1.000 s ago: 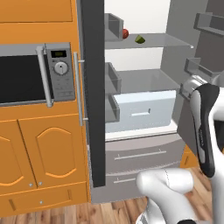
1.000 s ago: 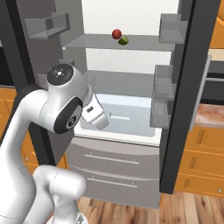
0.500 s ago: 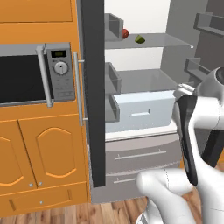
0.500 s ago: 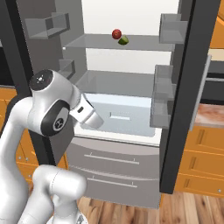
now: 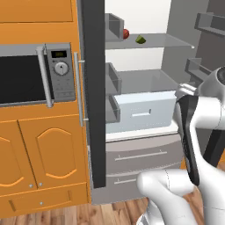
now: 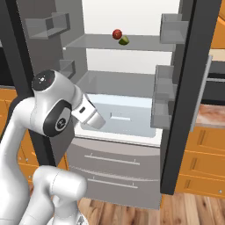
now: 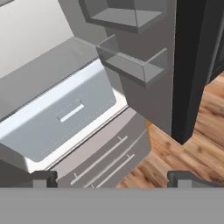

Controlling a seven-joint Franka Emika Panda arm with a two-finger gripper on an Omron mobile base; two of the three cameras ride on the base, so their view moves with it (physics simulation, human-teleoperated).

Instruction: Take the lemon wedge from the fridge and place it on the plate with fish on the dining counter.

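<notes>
Reaching for the lemon wedge (image 6: 124,40) requires raising the released, empty hand (image 7: 111,177) to the fridge (image 6: 132,154) upper shelf (image 6: 145,43), avoiding the red fruit (image 6: 117,34) beside it.

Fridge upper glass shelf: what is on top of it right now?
On the fridge shelf sit the lemon wedge and a small round red fruit beside it. Nothing else is visible there; the door bin hides its right end.

My machine is a glossy white arm (image 6: 26,132) built of rounded, tube-like shells. Its joint cap (image 6: 59,124) is a dark grey disc, a long black panel (image 5: 189,136) runs down one link, and the gripper (image 7: 113,180) ends in two small dark squared finger tips (image 7: 43,178).
</notes>
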